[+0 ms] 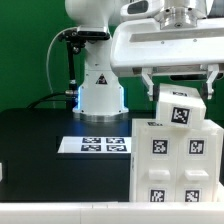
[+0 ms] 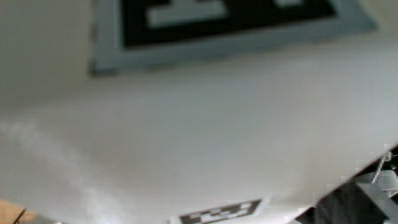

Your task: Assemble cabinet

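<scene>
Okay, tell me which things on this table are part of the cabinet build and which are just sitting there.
Part of the job:
- the cabinet, white tagged pieces stacked at the exterior view's right
- the gripper, holding its tilted top piece

Just there:
- the marker board, flat on the black table

White cabinet [image 2: 178, 130] surface fills almost the whole wrist view, very close and blurred. One large black-and-white tag [image 2: 222, 25] sits on it, cut off at the frame edge, nearer the claw. A smaller tag [image 2: 221, 212] shows at the opposite edge. Dark blurred bits at one corner, cannot tell what.
</scene>
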Motion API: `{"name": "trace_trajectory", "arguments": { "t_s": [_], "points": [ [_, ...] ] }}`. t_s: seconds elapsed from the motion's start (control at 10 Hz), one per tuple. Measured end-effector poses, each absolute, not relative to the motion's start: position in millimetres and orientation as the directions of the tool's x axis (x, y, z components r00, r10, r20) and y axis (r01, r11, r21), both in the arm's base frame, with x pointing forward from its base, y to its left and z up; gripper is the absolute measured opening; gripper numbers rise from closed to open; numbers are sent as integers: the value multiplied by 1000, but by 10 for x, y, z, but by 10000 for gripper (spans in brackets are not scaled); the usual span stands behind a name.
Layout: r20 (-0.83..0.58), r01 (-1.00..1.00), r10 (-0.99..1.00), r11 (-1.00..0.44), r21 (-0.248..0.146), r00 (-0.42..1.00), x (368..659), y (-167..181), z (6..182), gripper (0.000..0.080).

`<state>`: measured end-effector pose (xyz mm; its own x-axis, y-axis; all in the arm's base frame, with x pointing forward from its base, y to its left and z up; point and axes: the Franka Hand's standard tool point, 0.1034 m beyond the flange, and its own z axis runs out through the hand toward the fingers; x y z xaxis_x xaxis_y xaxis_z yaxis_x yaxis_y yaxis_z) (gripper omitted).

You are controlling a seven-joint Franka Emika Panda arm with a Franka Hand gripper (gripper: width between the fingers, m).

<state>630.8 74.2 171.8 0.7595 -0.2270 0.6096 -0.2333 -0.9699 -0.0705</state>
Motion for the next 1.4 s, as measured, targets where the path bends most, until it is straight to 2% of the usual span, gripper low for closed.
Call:
{"name": "trace_trajectory", "arguments": {
  "t_s": [0.1,0.2,0.3,0.4,0.6,0.9,1.0,1.1,1.2,1.4],
  "points": [
    [610,-231,-224,-971,-68,760,6307,742,1717,555],
    [609,-227,-219,-972,-65,763,6306,740,1716,748],
    [535,-240,-229,-970,-51,813,6264,725,1669,748],
    [501,-249,-242,-967,-54,831,6291,731,1727,791],
    [363,-273,-266,-961,-31,893,6223,737,1669,797],
    [151,-334,-332,-943,-11,931,6207,643,1747,797],
    [140,-363,-360,-932,-7,922,6245,629,1737,797],
    [194,-371,-368,-928,-23,909,6253,813,1576,797],
    [191,-371,-370,-928,-31,909,6196,912,1514,797],
    [202,-380,-378,-925,-32,904,6220,908,1464,797]
  ]
}}
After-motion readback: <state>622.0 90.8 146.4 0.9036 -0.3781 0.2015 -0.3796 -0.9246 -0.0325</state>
